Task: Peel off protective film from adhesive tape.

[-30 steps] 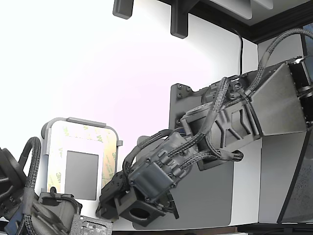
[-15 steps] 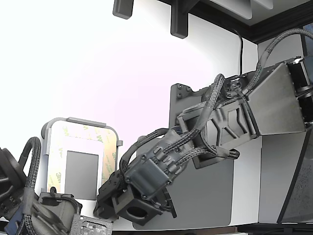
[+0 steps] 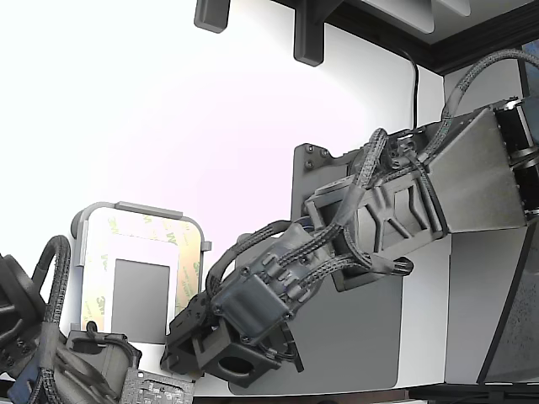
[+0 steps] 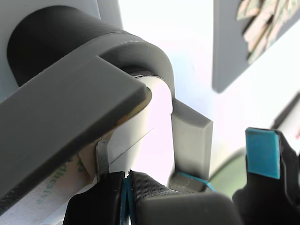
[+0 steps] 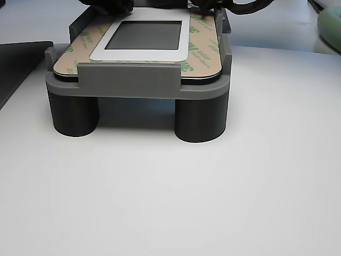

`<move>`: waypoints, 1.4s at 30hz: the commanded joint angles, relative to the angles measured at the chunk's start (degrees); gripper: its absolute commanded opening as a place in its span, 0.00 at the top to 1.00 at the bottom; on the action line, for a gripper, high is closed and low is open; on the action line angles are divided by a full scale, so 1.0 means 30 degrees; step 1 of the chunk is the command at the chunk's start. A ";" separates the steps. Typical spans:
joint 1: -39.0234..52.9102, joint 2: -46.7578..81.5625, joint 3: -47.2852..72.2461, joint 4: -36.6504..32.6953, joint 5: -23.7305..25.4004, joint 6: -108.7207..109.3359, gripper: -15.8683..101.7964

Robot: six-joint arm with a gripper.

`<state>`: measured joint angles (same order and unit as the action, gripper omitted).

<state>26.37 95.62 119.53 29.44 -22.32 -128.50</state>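
Observation:
The adhesive tape [image 3: 189,269] frames a grey square on a plate held in a light grey tray [image 3: 135,208]. Its protective film [image 5: 201,49], cream with green print, lies flat on the strips. My gripper [image 3: 178,343] sits at the plate's corner nearest the arm, at the exterior view's lower right of the tray. In the wrist view the gripper [image 4: 125,186] has its black fingers pressed together, blue pads touching, right under the plate's edge beside the printed film [image 4: 51,194]. Nothing shows between the pads. In the other view the gripper [image 5: 209,6] is a dark shape at the tray's far corner.
A large dark grey mat [image 3: 362,337] lies under my arm, and film scraps [image 4: 262,21] rest on it. A second arm [image 3: 50,353] stands at the exterior view's lower left. A blue-padded finger [image 4: 262,152] is near. The tray stands on round posts [image 5: 201,120] above a white table [image 5: 170,202].
My arm has shifted slightly toward the exterior view's left and a little up, bringing the gripper closer to the plate's corner. The plate and film look unchanged.

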 commanded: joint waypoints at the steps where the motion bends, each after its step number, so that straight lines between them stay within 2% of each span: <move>1: -0.0264 0.0205 -0.0439 0.0088 0.0117 -0.0059 0.90; 19: -0.0381 -0.0176 -0.1143 0.0703 0.0117 -0.0381 0.89; 42: 0.0439 0.0352 -0.0557 0.0234 0.0557 0.0469 0.92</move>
<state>27.86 95.54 118.92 30.06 -20.48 -127.18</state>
